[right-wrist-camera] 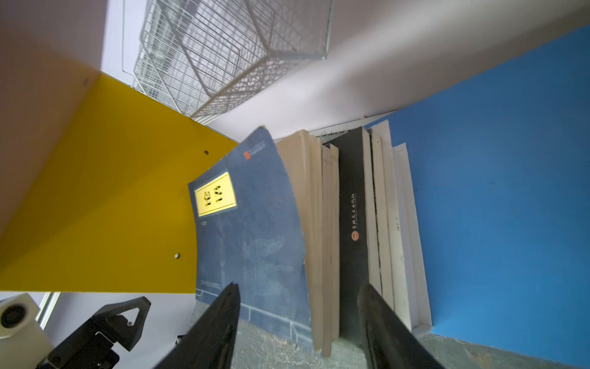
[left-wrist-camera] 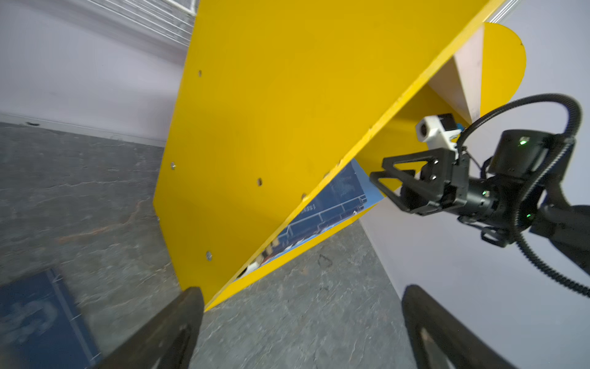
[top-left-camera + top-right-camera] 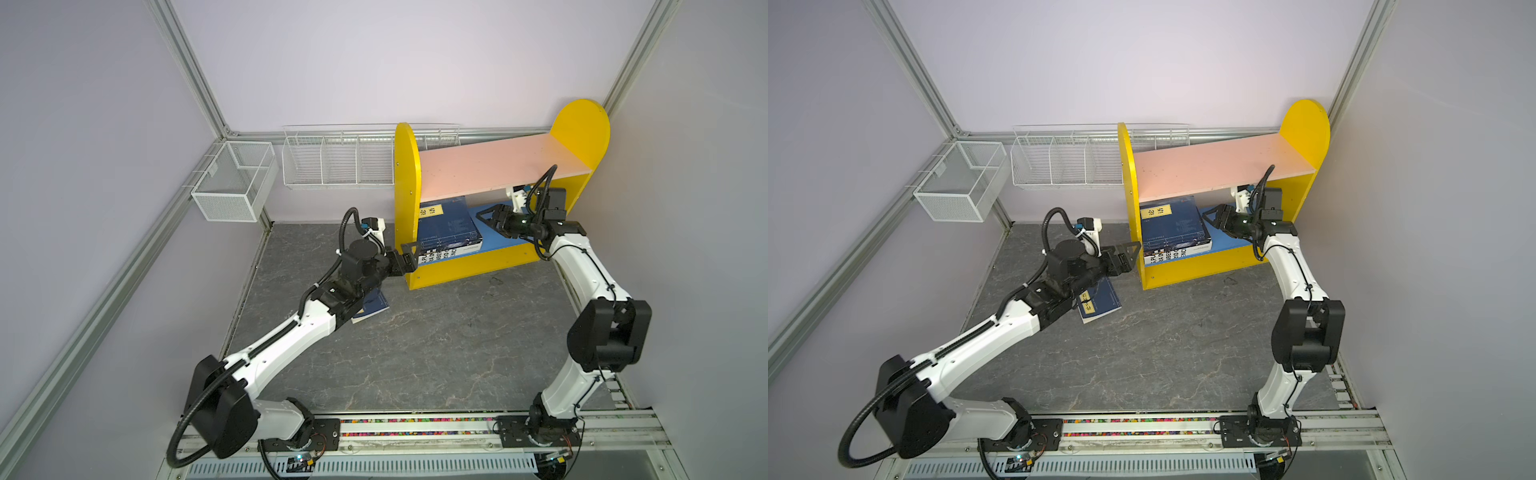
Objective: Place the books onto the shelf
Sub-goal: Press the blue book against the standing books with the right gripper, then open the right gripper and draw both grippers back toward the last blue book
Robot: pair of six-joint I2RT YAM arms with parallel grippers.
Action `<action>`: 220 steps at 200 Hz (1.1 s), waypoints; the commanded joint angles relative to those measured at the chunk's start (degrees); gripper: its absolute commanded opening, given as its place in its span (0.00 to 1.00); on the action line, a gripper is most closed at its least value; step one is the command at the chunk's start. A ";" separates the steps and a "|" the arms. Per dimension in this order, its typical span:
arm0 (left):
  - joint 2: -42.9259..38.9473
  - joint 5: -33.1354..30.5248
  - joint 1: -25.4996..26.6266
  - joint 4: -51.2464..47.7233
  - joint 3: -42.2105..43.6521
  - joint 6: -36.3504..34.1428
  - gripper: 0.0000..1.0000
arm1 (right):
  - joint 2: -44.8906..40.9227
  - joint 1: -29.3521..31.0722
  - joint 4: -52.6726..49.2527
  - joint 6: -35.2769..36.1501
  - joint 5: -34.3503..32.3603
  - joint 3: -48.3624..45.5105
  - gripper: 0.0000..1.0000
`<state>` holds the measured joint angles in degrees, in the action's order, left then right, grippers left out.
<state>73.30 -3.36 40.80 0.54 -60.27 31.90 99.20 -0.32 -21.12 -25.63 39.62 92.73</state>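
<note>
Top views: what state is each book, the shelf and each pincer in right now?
Shelf: upright.
Stacked books: lying flat on its blue lower board.
Navy book: flat on the table, not yet shelved.
Left pincer: open, holding nothing.
Right pincer: open, beside the stacked books.

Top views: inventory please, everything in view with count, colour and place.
shelf: one, yellow sides, pink upper and blue lower board, back right of table.
stacked books: several, navy on top, white one at bottom, flat at left end of lower board.
loose book: one, navy with yellow label, on table near shelf's front left corner.
baskets: two, white wire, on left and back walls.
table: one, grey marbled.
left hand: open, black, beside shelf's left side panel.
right hand: open, black, in lower tier at stack's right edge.
</note>
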 commanded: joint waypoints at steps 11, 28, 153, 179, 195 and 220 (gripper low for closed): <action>-7.91 -7.50 -3.29 -9.74 6.26 -1.45 0.99 | -9.45 -0.03 5.28 2.21 -2.08 -6.47 0.66; -9.51 -1.63 -10.33 -9.95 11.33 3.25 0.99 | -13.54 0.15 6.09 1.81 -2.59 -11.44 0.67; 25.74 9.98 -27.95 -1.65 -2.21 3.54 1.00 | -37.93 3.83 -1.12 -1.04 -10.68 -39.39 0.77; 34.48 11.88 -28.23 -4.28 -11.10 2.99 0.99 | -40.23 4.11 -2.26 -1.44 -12.13 -40.76 0.78; 39.33 12.43 -28.23 -6.31 -15.96 3.24 0.98 | -40.90 4.17 -3.07 -1.62 -13.05 -40.83 0.78; 44.62 15.18 -28.23 -6.25 -20.33 5.65 0.95 | -41.67 4.21 -3.95 -1.54 -14.37 -40.65 0.78</action>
<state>113.95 8.69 12.75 -3.33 -77.25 36.36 58.87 3.53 -23.33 -27.03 27.44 52.80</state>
